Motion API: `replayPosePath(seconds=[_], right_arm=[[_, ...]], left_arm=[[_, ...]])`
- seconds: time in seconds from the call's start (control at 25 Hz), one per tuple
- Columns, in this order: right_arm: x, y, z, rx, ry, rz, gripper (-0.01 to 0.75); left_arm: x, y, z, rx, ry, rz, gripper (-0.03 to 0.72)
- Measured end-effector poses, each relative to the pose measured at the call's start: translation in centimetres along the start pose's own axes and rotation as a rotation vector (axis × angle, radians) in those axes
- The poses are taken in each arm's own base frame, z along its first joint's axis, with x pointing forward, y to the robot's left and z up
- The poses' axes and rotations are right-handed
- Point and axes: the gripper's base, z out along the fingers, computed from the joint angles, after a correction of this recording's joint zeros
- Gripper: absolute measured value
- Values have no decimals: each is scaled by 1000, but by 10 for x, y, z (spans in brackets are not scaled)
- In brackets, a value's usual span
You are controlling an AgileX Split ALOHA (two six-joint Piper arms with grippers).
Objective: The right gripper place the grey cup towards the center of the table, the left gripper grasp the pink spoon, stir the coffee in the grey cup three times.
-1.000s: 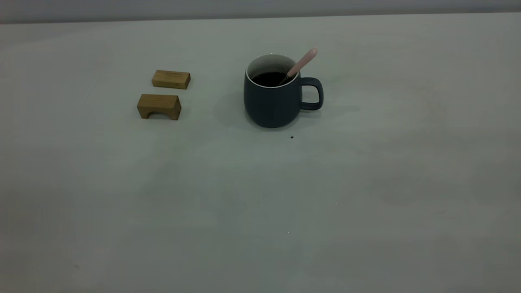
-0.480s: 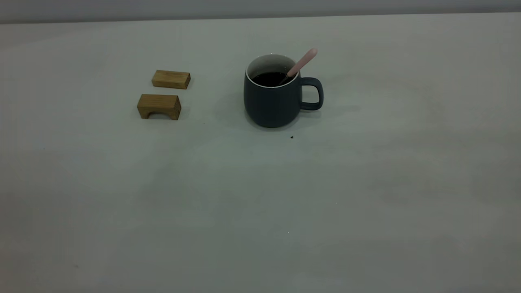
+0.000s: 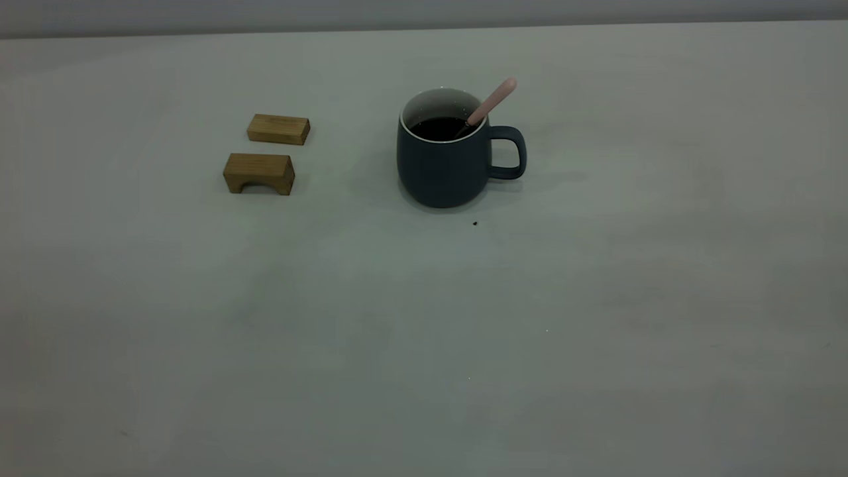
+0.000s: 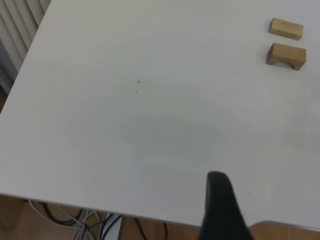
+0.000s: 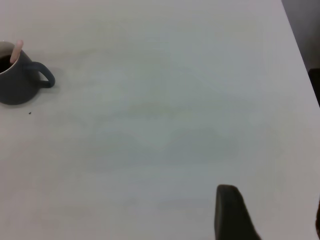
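Two wooden blocks (image 3: 268,154) left of grey cup (image 3: 445,165) | pink spoon (image 3: 489,105) leaning in coffee (image 3: 438,128) | left gripper (image 4: 222,210) open, right gripper (image 5: 235,215): finger spacing indiscernible, well apart from cup

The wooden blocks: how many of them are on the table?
2. The flat wooden block lies left of the grey cup; the arched wooden block stands just in front of it, apart. Nothing in view could hide another.

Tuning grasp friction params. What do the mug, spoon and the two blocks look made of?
Grey cup: likely ceramic, matte blue-grey outside, white glazed inside. Pink spoon: pale pink handle, maybe plastic or coated; dark neck, probably metal. Two blocks: wood, visible grain, unpainted.
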Motion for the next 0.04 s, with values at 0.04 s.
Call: replayPosePath(seconds=[0.04], right_arm=[[0,0,0,0,0,0,438]], left_arm=[[0,0,0,0,0,0,544]])
